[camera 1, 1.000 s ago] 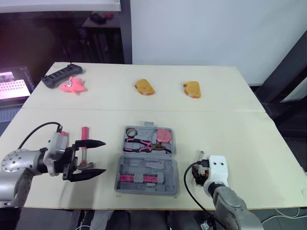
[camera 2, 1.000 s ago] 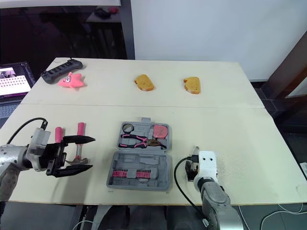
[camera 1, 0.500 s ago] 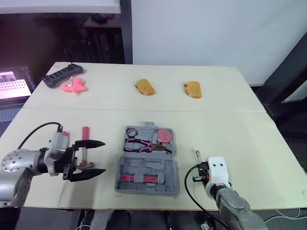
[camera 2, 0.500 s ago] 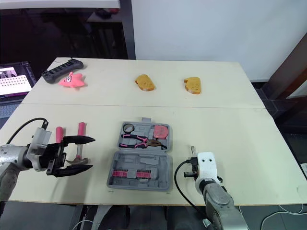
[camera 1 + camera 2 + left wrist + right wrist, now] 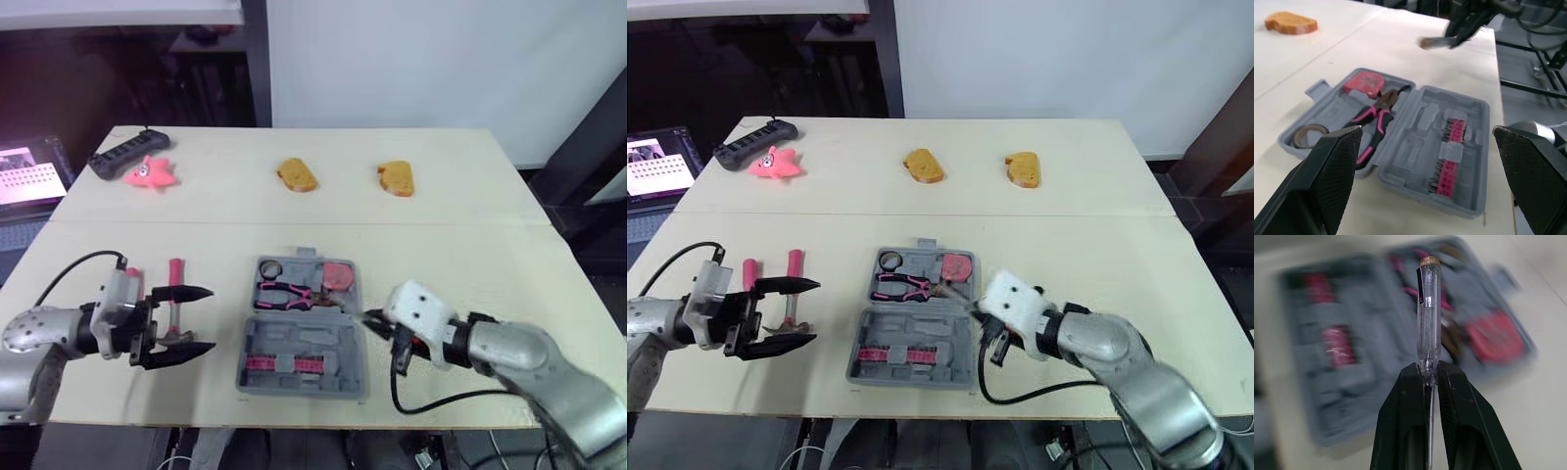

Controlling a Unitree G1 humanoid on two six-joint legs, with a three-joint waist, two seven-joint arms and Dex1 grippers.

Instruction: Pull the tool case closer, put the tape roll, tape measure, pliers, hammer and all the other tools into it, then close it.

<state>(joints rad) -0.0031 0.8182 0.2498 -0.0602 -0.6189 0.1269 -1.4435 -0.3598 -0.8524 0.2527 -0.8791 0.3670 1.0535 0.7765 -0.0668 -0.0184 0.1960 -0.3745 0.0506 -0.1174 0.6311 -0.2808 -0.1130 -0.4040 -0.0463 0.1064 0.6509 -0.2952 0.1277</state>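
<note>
Pale wooden table [image 5: 470, 255] carried an open tool case [image 5: 294, 338] near its front edge, with a tape roll [image 5: 269, 267], pliers [image 5: 284, 294] and tape measure [image 5: 338, 274] seated in its far half. Right gripper [image 5: 1429, 366] was clamped on a clear-handled screwdriver [image 5: 1428, 308], pinched at the handle's base, and hung at the case's right edge. Left gripper [image 5: 212, 319] stood spread wide and empty, left of the case and apart from it. Hammer [image 5: 174, 294] lay on the table close by its fingers.

Right hand [image 5: 1428, 368], screwdriver [image 5: 1428, 323] now at case [image 5: 338, 348]
</note>
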